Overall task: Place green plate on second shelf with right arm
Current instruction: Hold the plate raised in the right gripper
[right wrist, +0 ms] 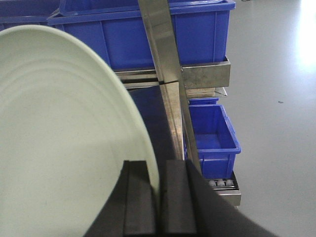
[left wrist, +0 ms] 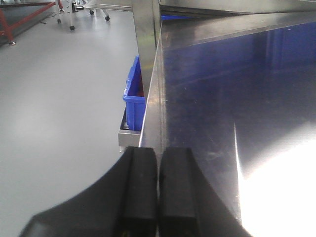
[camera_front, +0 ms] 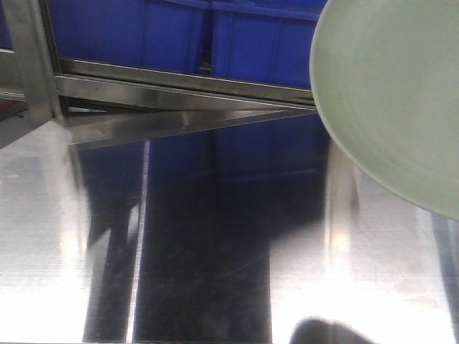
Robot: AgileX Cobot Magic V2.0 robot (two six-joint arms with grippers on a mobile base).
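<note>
Your right gripper (right wrist: 157, 197) is clamped on the green plate's (right wrist: 64, 133) rim, the plate extending ahead of the jaws, tilted, over the steel shelf's (camera_front: 208, 244) right part.

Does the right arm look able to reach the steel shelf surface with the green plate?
Probably yes. The right claw grips the rim of the green plate, the steel shelf below shows nothing on it, though a steel upright stands close beside the plate.

A shiny stainless-steel shelf surface (left wrist: 222, 89) stretches ahead of the left gripper (left wrist: 158, 160), with blue plastic bins (camera_front: 179, 32) racked just beyond it.
</note>
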